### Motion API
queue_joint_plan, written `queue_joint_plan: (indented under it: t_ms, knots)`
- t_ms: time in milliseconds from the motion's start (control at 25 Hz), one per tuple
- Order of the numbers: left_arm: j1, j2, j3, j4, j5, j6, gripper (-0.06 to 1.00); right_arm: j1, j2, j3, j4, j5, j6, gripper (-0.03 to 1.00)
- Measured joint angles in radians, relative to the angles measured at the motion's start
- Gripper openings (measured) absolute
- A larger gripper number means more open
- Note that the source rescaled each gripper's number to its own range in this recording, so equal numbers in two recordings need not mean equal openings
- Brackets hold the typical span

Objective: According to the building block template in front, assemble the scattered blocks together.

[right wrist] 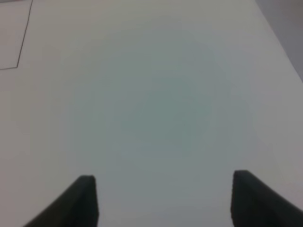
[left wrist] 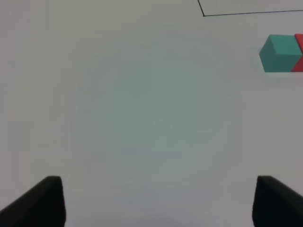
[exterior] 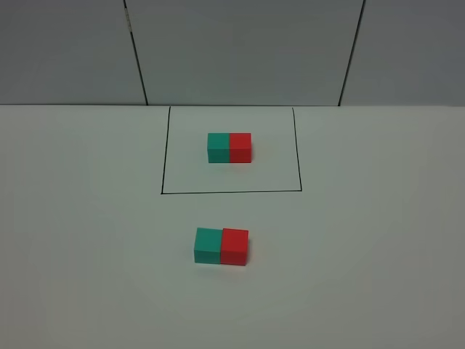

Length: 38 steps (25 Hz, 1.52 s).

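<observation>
Both jaw sets, left gripper [left wrist: 156,201] and right gripper [right wrist: 163,198], stand open and empty; verify lower-centre scattered blocks [exterior: 221,246] match upper-centre template [exterior: 229,147], faces flush.

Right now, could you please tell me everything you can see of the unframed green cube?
The green cube is a small, plain, matte teal block, seemingly solid, with sharp edges. It sits flat on the white table, outside and nearer than the black frame. Its right face meets the red cube, forming a bar like the template. The red cube sits in line with the green one. No gripper touches it.
</observation>
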Motion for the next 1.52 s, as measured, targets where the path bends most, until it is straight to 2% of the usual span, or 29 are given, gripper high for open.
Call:
queue_joint_plan:
  t_ms: [280, 1520]
  knots:
    - [0.000, 0.000, 0.000, 0.000, 0.000, 0.000, 0.80, -0.045, 0.000, 0.000, 0.000, 0.000, 0.000, 0.51]
    - [0.000, 0.000, 0.000, 0.000, 0.000, 0.000, 0.80, -0.048, 0.000, 0.000, 0.000, 0.000, 0.000, 0.51]
